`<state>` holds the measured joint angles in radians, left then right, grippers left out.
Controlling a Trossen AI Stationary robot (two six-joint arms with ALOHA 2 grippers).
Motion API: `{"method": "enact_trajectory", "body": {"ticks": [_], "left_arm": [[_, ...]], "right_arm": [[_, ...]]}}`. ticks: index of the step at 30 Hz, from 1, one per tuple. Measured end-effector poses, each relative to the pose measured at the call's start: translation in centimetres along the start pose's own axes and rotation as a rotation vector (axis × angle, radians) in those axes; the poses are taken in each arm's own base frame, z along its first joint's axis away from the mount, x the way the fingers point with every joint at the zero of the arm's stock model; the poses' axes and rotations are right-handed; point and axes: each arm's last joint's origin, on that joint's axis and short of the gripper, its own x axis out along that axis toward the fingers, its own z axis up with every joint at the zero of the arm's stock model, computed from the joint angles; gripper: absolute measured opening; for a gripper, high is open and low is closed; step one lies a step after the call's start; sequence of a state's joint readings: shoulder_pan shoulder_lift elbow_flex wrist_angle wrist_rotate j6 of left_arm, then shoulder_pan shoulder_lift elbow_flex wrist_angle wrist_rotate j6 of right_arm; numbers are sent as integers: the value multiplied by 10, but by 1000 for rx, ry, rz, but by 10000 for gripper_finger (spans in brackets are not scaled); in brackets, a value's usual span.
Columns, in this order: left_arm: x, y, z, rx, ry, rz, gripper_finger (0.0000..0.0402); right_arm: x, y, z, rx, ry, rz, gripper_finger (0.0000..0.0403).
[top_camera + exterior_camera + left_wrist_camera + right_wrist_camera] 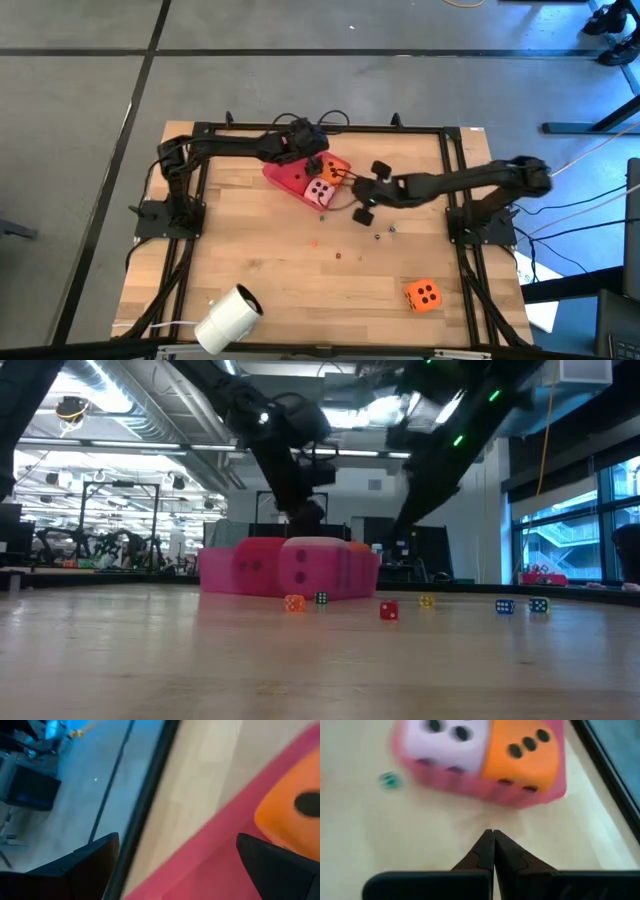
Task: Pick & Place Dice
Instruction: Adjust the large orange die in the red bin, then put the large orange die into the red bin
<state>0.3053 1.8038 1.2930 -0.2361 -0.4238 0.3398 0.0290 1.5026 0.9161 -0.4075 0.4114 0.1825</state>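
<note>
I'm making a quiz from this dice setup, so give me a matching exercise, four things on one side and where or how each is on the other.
Things:
1. pink die
2. lone orange die
3. left gripper
4. right gripper

Places or states:
A. open, over the red tray
B. shut, beside the tray, empty
C. in the tray, next to an orange die in tray
D. alone on the table's near right part

Pairs: 1-C, 2-D, 3-A, 4-B

Flat red square tray (285, 176) near far edge of pale wooden table (250, 250) — tiny coloured dice (388, 610) scattered mid-table — white cylindrical roll (228, 318) at near edge.
</note>
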Motion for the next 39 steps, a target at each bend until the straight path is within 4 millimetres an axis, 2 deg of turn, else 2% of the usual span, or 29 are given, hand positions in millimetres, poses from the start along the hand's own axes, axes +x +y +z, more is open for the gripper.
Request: {"method": "enact_trajectory", "body": {"ticks": [3,8,12,15,19,24,31,39], "left_arm": [[-26,6,10,-15,-56,5,400],[-87,10,23,-61,-170,-21,400],[-134,7,29,-139,-300,-60,400],[-161,0,27,-164,-354,-105,400],[-179,-15,14,-154,-366,-120,400],[-184,-38,-5,-222,-338,-164,400],[-182,-72,-23,-243,-297,-206,400],[-186,-85,-28,-253,-319,-139,400]], "right_arm": [[-37,9,-7,-15,-16,63,2],[-92,19,-20,53,-50,257,2],[-108,30,-31,-61,2,434,14],[-109,40,-33,-103,29,520,33],[-101,51,-37,-115,81,529,75],[-81,65,-38,-132,121,493,145],[-59,84,-39,-257,139,560,241],[-54,86,-41,-332,145,553,326]]}}
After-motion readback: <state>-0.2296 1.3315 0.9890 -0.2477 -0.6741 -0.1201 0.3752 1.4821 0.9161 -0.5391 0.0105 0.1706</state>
